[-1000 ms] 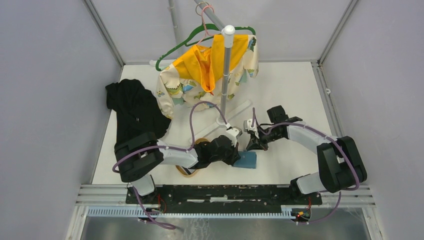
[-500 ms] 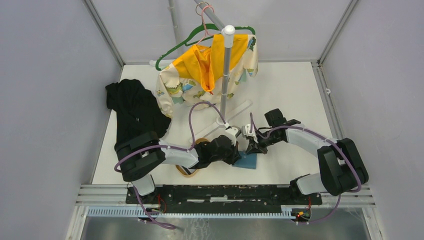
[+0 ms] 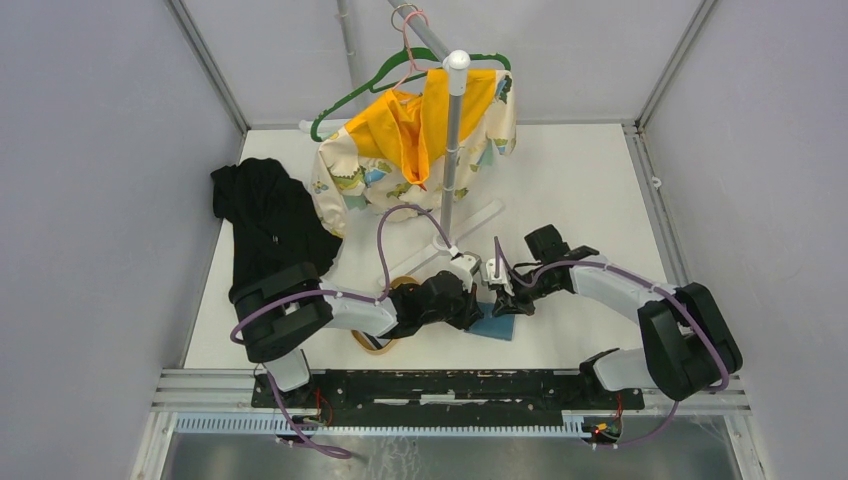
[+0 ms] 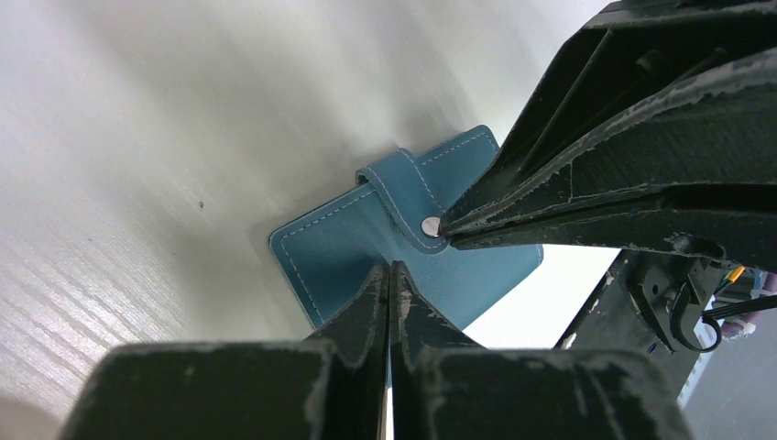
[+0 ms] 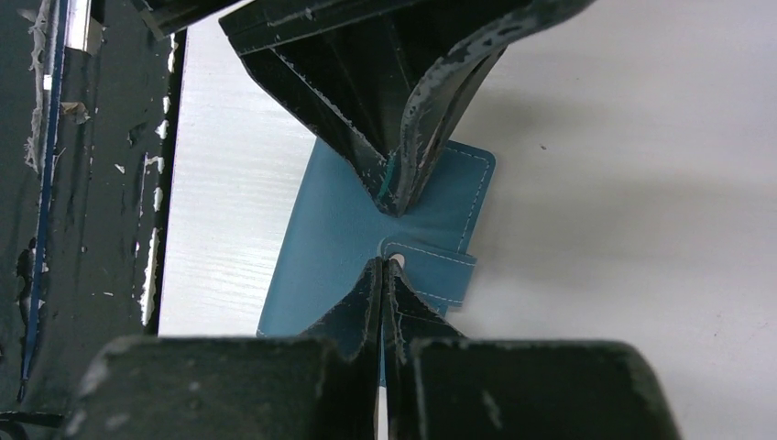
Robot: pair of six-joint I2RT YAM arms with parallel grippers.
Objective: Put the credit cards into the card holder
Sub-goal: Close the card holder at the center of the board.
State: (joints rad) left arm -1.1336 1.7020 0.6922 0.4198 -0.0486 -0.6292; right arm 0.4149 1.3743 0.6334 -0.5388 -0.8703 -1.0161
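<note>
A white table is sitting inside pale grey walls, with the 2 arm bases bolted along its near edge. At the far left a black garment [image 3: 268, 222] is lying crumpled on the table. Just right of it a yellow and cream shirt [image 3: 415, 145] is hanging from a green hanger [image 3: 345, 105] on a metal rack pole [image 3: 452, 160]. Nearer the front, a tan oval tray [image 3: 378, 343] is peeking out from under the left arm. The left gripper [image 4: 389, 275] is reaching rightward with its 2 fingers clenched together, and its tips are resting on the face of the card holder [image 4: 334, 257]. A thin teal sliver is showing between those tips in the right wrist view, but it is not clear whether any of the holder is being pinched. The teal holder is lying closed on the table at the front centre, directly between the 2 grippers, with its strap tab [image 4: 400, 188] folding over 1 edge onto the face. The right gripper [image 5: 383, 270] is coming in from the right, also squeezed tight with nothing between its fingers. Its tip is touching the small metal snap [image 4: 430, 224] at the end of that tab. The 2 grippers are standing nose to nose over the holder, just beside each other.
</note>
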